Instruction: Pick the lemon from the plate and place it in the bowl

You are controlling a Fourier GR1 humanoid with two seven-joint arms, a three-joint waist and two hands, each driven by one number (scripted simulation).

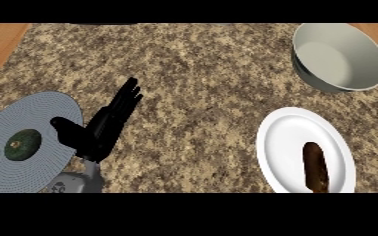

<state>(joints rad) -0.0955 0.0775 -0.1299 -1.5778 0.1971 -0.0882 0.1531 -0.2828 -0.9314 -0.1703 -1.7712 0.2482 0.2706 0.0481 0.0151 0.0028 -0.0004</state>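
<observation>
One speckled stone counter (wood beyond) carries bowl, white plate, grey plate.

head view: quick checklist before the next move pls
1. Left hand open and holding nothing: ok.
2. Right hand in view: not ok, it does not show.
3. Bowl upright and empty: ok.
4. Lemon found: cannot tell. The grey plate holds a green fruit, the white plate a brown item.
5. Left hand on the green fruit: not ok, it is to the fruit's right, apart from it.
</observation>
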